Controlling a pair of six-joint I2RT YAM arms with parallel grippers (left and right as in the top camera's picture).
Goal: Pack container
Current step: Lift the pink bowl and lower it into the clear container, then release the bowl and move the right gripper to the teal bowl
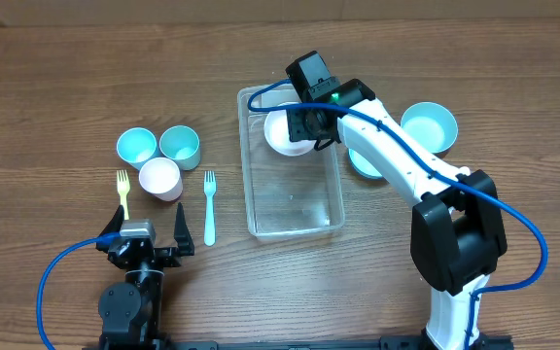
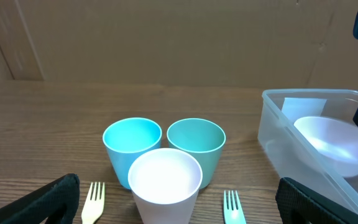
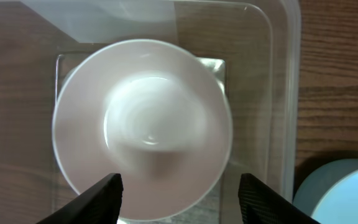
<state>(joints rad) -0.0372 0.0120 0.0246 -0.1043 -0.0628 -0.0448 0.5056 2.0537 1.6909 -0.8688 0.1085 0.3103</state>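
The container (image 1: 295, 209) lies at the middle of the tabletop, its long sides running from the near edge toward the far edge, and one white bowl (image 1: 282, 136) sits upright on its floor at the far end. The right gripper (image 1: 307, 124) hangs right over that bowl with its fingers (image 3: 101, 199) spread apart and grasping nothing; in the wrist view the bowl lies flat below them, close to the container's far wall. The step in hand looks like setting this bowl free, and doing it well probably means rising straight up until the fingers are above the raised rim before swinging sideways, so the bowl is not dragged or tipped. The near half of the container is bare, so nesting the other bowls into the white one would likely save room for the rest. Two light-blue bowls wait toward the right edge, one (image 1: 428, 126) in plain sight, one (image 1: 358, 160) partly under the arm. Toward the left edge stand three cups, light-blue (image 1: 136, 146), teal (image 1: 180, 144) and white (image 1: 159, 179), flanked by two forks, yellow (image 1: 122, 192) and blue (image 1: 209, 206). The left gripper (image 1: 149, 233) rests near the front edge, wide apart and empty.
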